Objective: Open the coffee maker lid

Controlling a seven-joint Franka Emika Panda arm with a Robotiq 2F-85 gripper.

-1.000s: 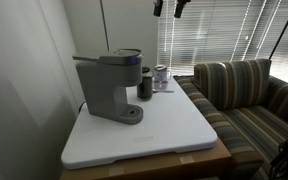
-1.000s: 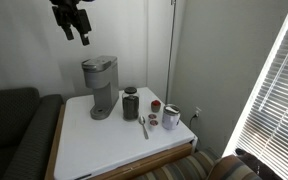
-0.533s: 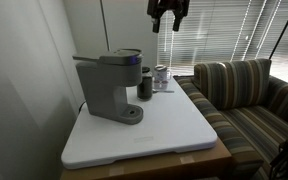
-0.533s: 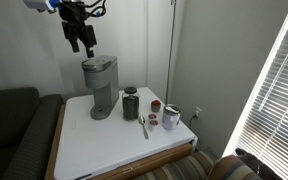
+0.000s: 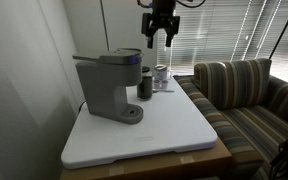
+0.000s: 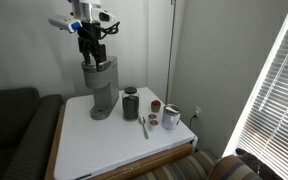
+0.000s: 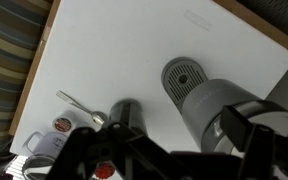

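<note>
The grey coffee maker [image 5: 108, 86] stands at the back of the white table [image 5: 164, 125]; it also shows in an exterior view [image 6: 100, 90]. Its lid [image 5: 120, 55] lies shut on the head in both exterior views [image 6: 101, 63]. My gripper [image 5: 156, 42] hangs in the air above and beside the head, open and empty, fingers pointing down. In an exterior view it [image 6: 92, 55] is just over the lid, not clearly touching. In the wrist view the machine's head [image 7: 206, 105] and round drip base [image 7: 184, 76] lie below my gripper [image 7: 174, 150], with a dark finger [image 7: 256, 118] over the head.
A dark jar [image 6: 131, 103], a spoon [image 6: 143, 126], small pods [image 6: 154, 106] and a white mug [image 6: 171, 117] stand beside the machine. A striped sofa [image 5: 246, 95] is next to the table, a dark sofa [image 6: 12, 130] on another side. Walls are close behind.
My gripper has come down from high above and moved toward the coffee maker's head. The lid and the table's things have not moved.
</note>
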